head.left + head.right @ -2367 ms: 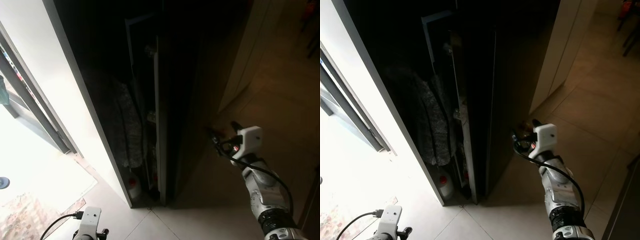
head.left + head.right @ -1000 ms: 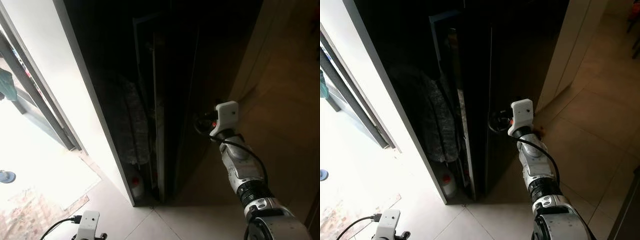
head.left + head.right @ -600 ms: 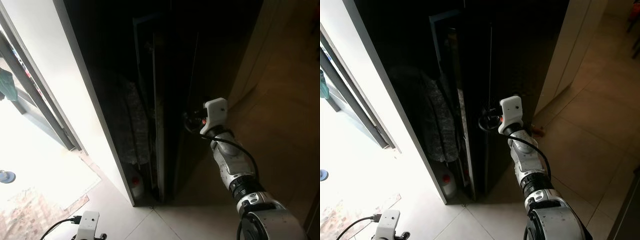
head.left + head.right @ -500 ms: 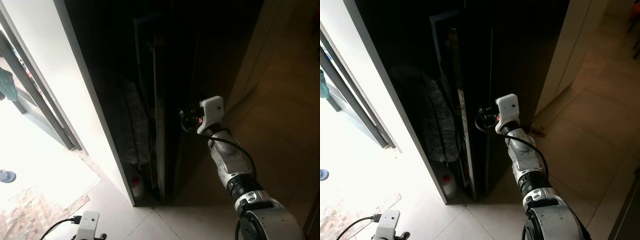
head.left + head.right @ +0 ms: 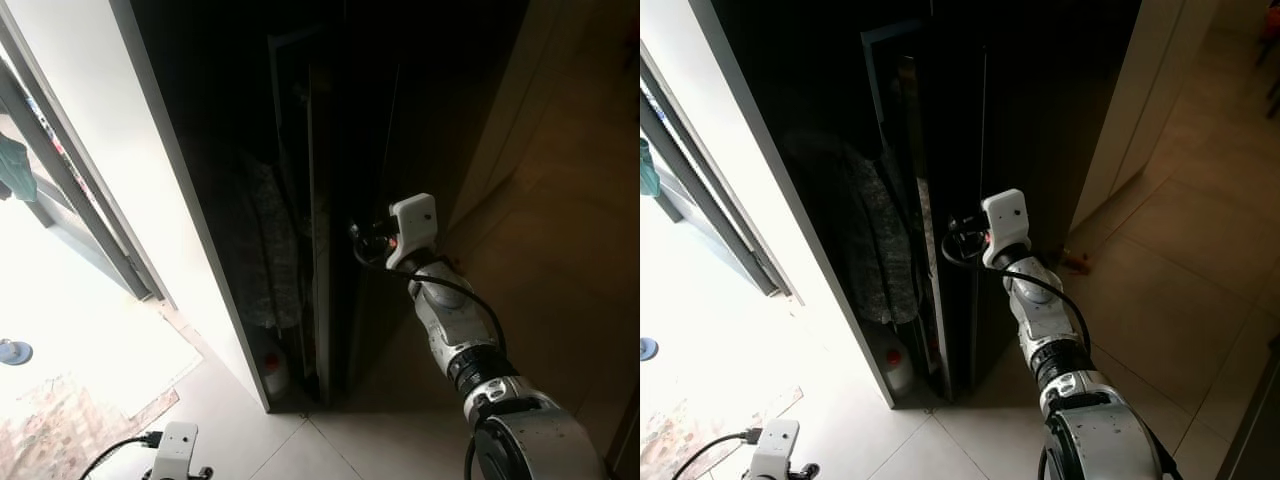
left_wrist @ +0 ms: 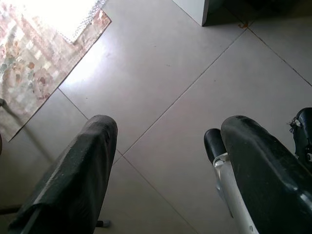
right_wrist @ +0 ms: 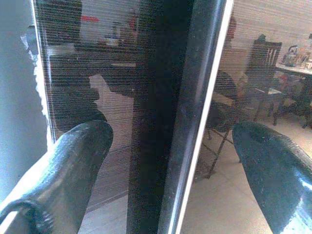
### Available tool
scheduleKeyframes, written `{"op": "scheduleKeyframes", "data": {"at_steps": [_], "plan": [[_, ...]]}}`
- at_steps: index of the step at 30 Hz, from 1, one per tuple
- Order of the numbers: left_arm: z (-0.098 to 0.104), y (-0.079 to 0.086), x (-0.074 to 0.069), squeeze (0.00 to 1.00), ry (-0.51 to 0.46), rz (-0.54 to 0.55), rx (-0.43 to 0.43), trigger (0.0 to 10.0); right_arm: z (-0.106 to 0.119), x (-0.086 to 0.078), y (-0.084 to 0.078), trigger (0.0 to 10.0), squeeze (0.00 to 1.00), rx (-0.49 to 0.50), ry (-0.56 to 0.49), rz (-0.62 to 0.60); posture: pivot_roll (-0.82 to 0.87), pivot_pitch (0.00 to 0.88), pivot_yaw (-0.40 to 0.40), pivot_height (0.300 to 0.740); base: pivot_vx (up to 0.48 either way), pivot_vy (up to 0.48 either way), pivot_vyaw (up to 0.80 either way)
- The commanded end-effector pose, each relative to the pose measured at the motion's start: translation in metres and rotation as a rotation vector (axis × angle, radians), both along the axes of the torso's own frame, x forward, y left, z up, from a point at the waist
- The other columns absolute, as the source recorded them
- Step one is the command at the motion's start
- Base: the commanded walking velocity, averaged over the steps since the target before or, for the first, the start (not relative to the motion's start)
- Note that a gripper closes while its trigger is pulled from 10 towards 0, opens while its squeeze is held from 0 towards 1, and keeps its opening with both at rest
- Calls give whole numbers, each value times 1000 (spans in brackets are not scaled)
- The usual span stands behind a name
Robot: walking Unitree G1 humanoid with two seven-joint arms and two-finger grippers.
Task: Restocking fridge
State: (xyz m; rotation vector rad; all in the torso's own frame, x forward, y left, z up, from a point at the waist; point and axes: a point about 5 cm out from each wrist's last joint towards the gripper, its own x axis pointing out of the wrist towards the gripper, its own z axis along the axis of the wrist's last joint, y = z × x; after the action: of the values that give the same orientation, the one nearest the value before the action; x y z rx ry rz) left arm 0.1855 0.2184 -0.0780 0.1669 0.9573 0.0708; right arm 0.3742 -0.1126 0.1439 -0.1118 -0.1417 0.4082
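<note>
The right hand (image 5: 958, 238) is reaching at the dark fridge (image 5: 1040, 120), its fingers (image 7: 73, 161) spread wide with the door edge (image 7: 195, 112) standing between them. The left hand (image 6: 161, 165) is hanging low with fingers parted over the floor (image 6: 161, 73), a rug (image 6: 34, 63) lying beyond it.

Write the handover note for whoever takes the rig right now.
Right gripper: open, raised to the dark fridge door's edge; the edge lies between its fingers, not yet clamped.
Left gripper: open, hanging idle over the floor tiles.
Fridge: the door looks nearly shut. A narrow gap beside it holds a hanging cloth and a bottle on the floor.
Done: the reach to the door.
Left: grip the edge, open the door, restock. No stock in sight.
</note>
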Motion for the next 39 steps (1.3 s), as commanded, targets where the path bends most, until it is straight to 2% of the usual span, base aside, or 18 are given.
{"op": "scheduleKeyframes", "data": {"at_steps": [1,6,16,39], "plan": [[-1,5,-3,0,8,22,12,10000,5,2,6,10000,0,-13,-10,27,-137,0,40,740,0,0,0],[-1,5,-3,0,9,21,13,10000,6,4,10,10000,0,-20,-8,38,-134,0,39,740,0,0,0],[0,5,-3,0,5,25,9,10000,20,8,38,10000,0,-15,-21,133,-124,0,35,740,0,0,0],[0,5,-3,0,-3,42,2,10000,37,4,87,10000,0,78,4,315,-108,0,28,740,0,0,0]]}}
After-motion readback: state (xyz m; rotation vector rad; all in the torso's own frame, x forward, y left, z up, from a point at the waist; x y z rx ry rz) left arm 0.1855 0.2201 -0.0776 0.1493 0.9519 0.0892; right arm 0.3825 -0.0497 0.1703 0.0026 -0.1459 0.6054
